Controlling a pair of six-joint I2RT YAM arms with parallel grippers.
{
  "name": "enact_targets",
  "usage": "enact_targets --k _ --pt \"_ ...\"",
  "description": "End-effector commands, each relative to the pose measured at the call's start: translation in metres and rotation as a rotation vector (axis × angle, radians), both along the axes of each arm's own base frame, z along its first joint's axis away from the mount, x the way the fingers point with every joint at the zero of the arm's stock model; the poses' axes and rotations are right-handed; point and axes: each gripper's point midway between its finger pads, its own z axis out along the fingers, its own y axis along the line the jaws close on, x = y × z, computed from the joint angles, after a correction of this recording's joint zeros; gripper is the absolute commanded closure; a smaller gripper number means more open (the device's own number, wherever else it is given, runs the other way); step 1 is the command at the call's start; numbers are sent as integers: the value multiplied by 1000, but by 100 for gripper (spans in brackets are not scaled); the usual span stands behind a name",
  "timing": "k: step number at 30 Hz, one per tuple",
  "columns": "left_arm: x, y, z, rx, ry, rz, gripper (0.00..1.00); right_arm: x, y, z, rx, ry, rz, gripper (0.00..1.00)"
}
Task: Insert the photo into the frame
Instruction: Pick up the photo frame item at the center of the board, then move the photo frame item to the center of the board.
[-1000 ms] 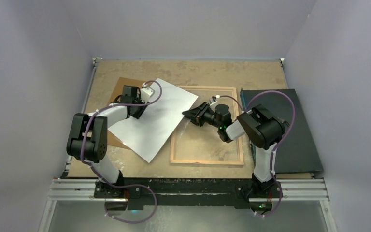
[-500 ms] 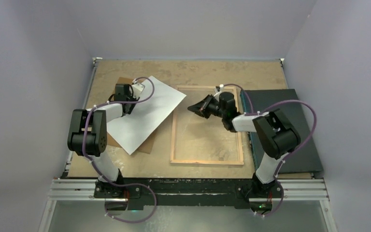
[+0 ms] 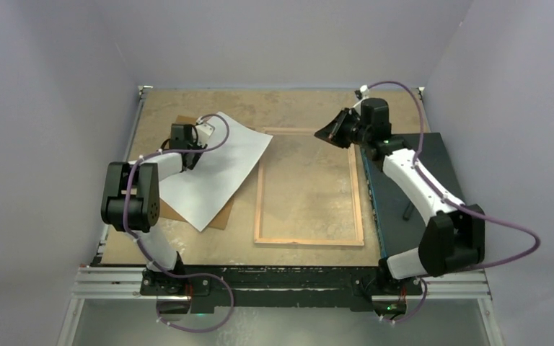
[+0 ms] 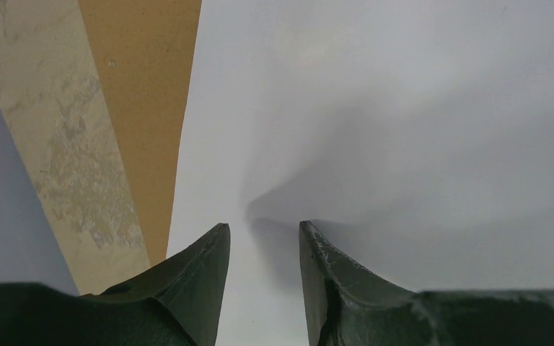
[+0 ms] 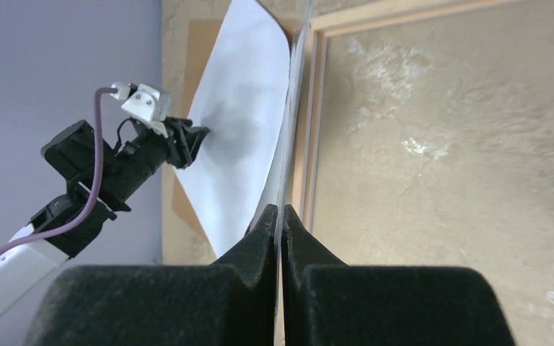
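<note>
table (image 3: pixel 310 108): mottled tan | walls (image 3: pixel 274 36): lavender | right pincer (image 5: pixel 280 210): nipping clear sheet (image 5: pixel 293 108)

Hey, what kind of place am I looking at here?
Probably a robot lab test cell: left arm and right arm bolted to a metal rail, lavender walls enclosing a worn tabletop holding a frame.

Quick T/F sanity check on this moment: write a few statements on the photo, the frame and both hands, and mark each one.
1. The photo lies white back up. True.
2. The photo sits inside the frame. False: it lies outside, to the frame's left, partly on the brown board.
3. The right hand is shut. True: it pinches the edge of a thin clear sheet.
4. The left hand is clamped shut. False: its fingers stand apart over the photo.
</note>
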Motion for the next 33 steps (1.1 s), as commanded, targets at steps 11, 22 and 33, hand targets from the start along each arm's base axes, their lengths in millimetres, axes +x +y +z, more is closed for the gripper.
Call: enact_targets --k 11,22,33 --pt "-7 -58 102 -367 114 -50 42 -30 -53 154 -233 -287 -101 100" --pt "-39 -146 76 -347 151 -335 34 -45 -59 192 -232 -370 -104 100" --pt "-8 -103 -4 -120 182 -139 38 -56 -46 194 -186 -385 -24 100"
